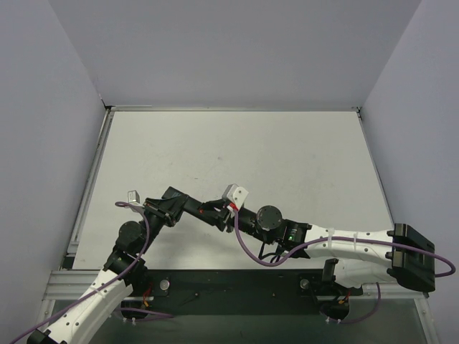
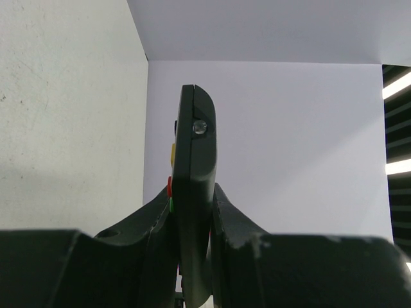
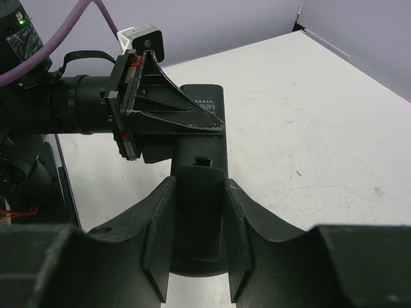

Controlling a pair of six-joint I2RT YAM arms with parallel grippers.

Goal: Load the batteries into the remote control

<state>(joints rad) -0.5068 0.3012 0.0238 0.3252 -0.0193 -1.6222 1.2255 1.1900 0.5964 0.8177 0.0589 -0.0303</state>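
The step looks like freeing the back cover, so the left claw [image 2: 191, 196], clamped tight across the remote control [image 2: 192, 154], should hold rigid. The right claw [image 3: 198, 186], closed on the remote's tail end, should draw straight toward 4 o'clock without twisting. The remote hangs between them above the worktop [image 1: 287, 158], near its 6 o'clock edge: slim and black, with coloured buttons on its underside.

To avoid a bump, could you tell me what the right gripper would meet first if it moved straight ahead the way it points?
Most likely the left gripper, clamped across the remote just ahead of the right gripper; the depth between them is hard to judge.
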